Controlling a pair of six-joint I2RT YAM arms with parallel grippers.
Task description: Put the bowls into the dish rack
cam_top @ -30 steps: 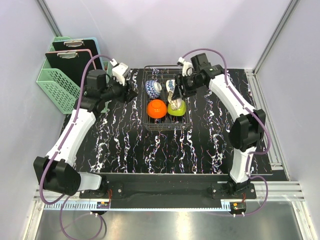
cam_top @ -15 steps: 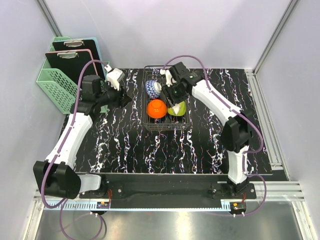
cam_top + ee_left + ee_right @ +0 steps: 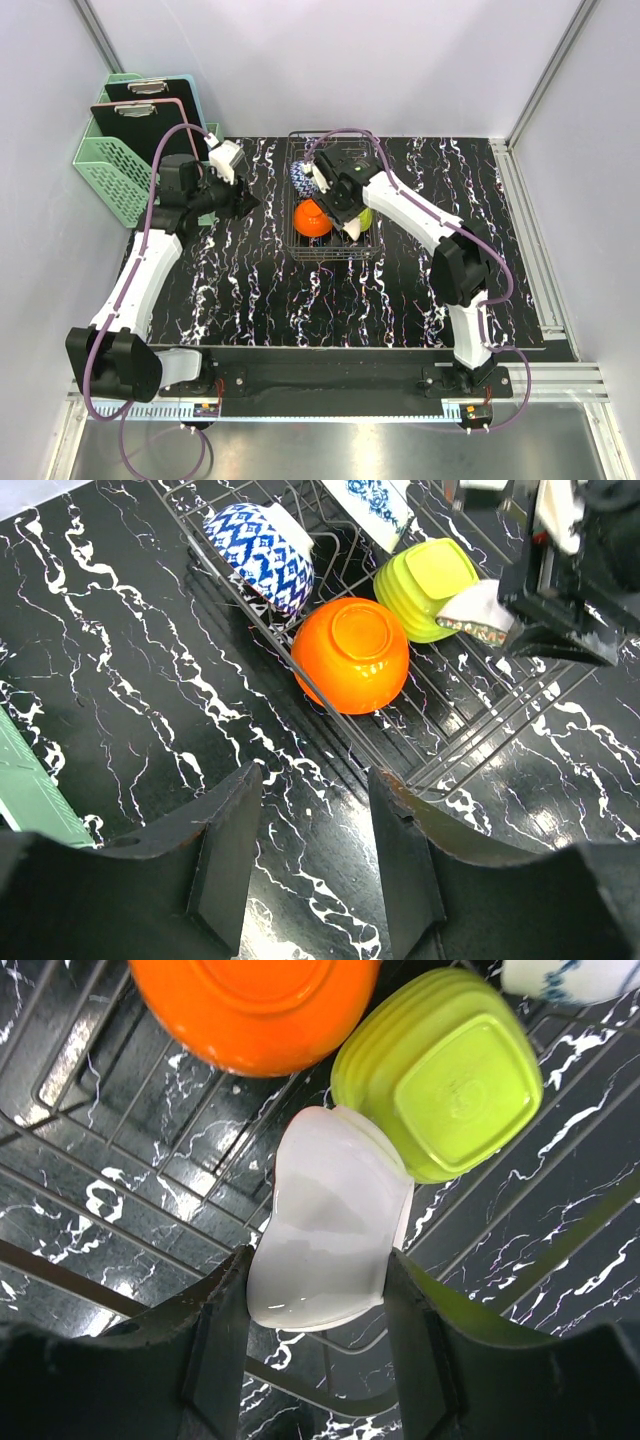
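Jaws on your right gripper (image 3: 318,1300) clasped the cream-white bowl (image 3: 330,1215) in the dish rack (image 3: 150,1175), seemingly against the lime green bowl (image 3: 450,1070), while your left gripper (image 3: 315,850) gaped empty.

Black marbled table (image 3: 260,290), dish rack (image 3: 322,250) on it

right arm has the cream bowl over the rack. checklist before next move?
1. Cream-white bowl held between the right gripper fingers: ok.
2. Bowl inside the dish rack outline: ok.
3. Gap to the lime green bowl: cannot tell, the edges overlap in the wrist view.
4. Orange bowl clear of the held bowl: ok.
5. Left gripper open, empty, outside the rack: ok.
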